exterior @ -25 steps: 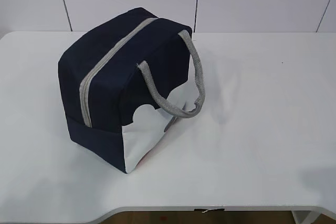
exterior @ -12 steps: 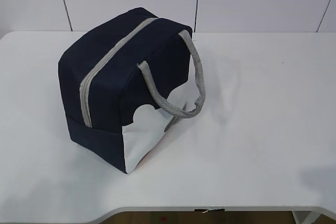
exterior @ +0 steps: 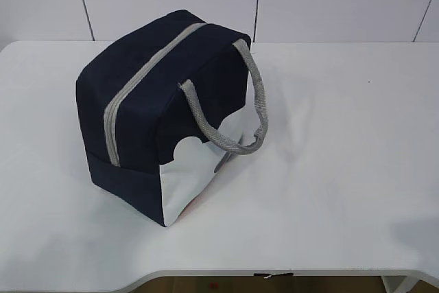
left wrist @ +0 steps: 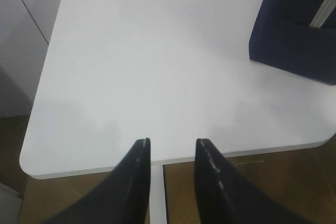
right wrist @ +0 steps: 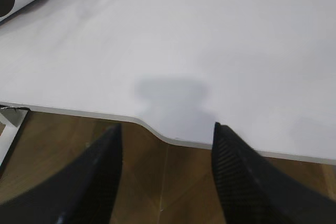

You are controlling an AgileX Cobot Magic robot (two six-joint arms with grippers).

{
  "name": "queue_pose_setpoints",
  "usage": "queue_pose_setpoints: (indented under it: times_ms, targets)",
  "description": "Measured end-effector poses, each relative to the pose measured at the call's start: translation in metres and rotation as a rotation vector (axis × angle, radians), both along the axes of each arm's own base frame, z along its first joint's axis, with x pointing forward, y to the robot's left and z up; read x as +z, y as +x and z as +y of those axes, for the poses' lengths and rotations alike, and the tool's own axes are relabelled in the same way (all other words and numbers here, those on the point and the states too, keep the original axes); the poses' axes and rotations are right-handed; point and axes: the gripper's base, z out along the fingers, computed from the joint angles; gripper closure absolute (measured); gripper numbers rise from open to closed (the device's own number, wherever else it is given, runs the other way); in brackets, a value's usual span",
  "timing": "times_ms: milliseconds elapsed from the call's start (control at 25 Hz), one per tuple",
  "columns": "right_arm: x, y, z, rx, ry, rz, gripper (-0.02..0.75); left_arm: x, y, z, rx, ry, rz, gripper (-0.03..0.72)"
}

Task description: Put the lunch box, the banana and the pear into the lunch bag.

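Left gripper (left wrist: pixel 172 148): jaws apart, empty, over the table (left wrist: pixel 157 66) edge.
Right gripper (right wrist: pixel 167 132): jaws wider apart, empty.
Bag (exterior: pixel 161 111): on the table, zipper (exterior: pixel 140 77) closed.
Progress: box, banana and pear unseen; whether packed cannot be told.

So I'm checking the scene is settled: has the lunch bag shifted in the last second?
No. The lunch bag sits at the same spot against the wall seam behind it.

No readable text, label, brand or number on lunch bag (exterior: pixel 137 121); none on table (exterior: pixel 343 169)
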Motion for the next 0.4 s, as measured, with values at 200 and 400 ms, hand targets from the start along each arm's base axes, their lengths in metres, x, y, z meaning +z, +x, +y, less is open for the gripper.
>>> queue_pose_setpoints:
  times_ms: [200,400]
  targets:
    - [-0.0001,-0.0001,0.0,0.0,0.0,0.002,0.297,0.0,0.0,0.0,0.0,0.0,0.0,0.469]
    - [-0.0001,-0.0001,0.0,0.0,0.0,0.002,0.297,0.0,0.0,0.0,0.0,0.0,0.0,0.469]
